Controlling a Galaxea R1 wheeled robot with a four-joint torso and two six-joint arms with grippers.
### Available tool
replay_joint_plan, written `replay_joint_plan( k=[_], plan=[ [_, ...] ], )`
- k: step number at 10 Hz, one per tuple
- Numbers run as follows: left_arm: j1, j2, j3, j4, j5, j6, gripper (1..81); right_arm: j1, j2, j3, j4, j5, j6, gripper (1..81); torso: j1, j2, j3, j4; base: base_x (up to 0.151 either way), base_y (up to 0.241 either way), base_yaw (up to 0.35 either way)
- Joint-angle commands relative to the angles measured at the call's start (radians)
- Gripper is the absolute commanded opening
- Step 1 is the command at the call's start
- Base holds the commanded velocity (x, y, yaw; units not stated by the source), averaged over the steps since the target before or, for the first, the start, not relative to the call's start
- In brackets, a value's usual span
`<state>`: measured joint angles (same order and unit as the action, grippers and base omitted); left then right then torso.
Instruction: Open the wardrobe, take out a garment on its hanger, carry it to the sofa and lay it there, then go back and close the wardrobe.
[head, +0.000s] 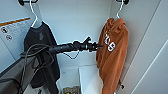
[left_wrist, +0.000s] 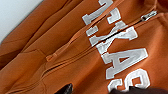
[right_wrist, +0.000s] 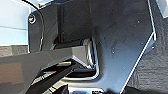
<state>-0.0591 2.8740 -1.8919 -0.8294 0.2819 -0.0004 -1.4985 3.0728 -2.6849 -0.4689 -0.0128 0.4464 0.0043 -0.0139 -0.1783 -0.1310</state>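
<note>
The garment (head: 112, 52), a burnt-orange hooded top with white letters on the chest, hangs at the right side of the open wardrobe (head: 75, 22), its hood draped over a thin white hanger (head: 119, 11) whose hook goes up to the rail. The left wrist view looks closely at its chest, where the zip runs through the lettering (left_wrist: 117, 45). The left gripper (head: 96, 46) reaches in from the left and stands just beside the top's front edge, at letter height; its jaws are open, but I cannot tell whether they touch the cloth.

The step in hand appears to be taking the top out. To do it well, the grip should go high, near the hanger's neck rather than on loose fleece, so the hook lifts clear of the rail without the top sliding off.

The wardrobe also holds a dark shirt (head: 41, 50) on its own white hanger at the left, well apart from the orange one, and a white box (head: 88, 77) low between them.
</note>
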Motion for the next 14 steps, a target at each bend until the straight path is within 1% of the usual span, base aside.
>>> replay_joint_plan(
  k=[1,4,7,10,12,13,14],
  plan=[
    [-0.279,-0.025,-0.006,-0.175,0.002,0.003,81.1,0.025,0.01,0.002,-0.007,-0.058,0.002,81.1,0.0,0.0,0.0,0.0,0.0,0.0,0.0],
    [-0.359,-0.019,-0.069,-0.33,-0.003,0.002,81.1,0.022,0.023,-0.006,-0.007,-0.061,0.002,81.1,0.0,0.0,0.0,0.0,0.0,0.0,0.0],
    [-0.42,0.005,-0.151,-0.421,0.009,0.002,81.1,0.017,0.037,-0.025,-0.007,-0.061,0.001,81.1,0.0,0.0,0.0,0.0,0.0,0.0,0.0],
    [-0.466,0.064,-0.259,-0.447,0.019,0.002,81.1,0.013,0.034,-0.029,0.001,-0.059,0.006,81.1,0.0,0.0,0.0,0.0,0.0,0.0,0.0],
    [-0.488,0.119,-0.334,-0.447,0.052,0.001,81.1,0.0,0.033,-0.029,-0.003,-0.049,0.006,81.1,0.0,0.0,0.0,0.0,0.0,0.0,0.0],
    [-0.497,0.133,-0.342,-0.45,0.051,-0.001,81.1,-0.003,0.033,-0.029,-0.005,-0.049,0.006,81.1,0.0,0.0,0.0,0.0,0.0,0.0,0.0],
    [-0.506,0.142,-0.342,-0.455,0.051,-0.001,81.1,-0.001,0.033,-0.027,-0.005,-0.049,0.006,81.1,0.0,0.0,-0.001,-0.067,0.0,0.0,0.0]
  ],
)
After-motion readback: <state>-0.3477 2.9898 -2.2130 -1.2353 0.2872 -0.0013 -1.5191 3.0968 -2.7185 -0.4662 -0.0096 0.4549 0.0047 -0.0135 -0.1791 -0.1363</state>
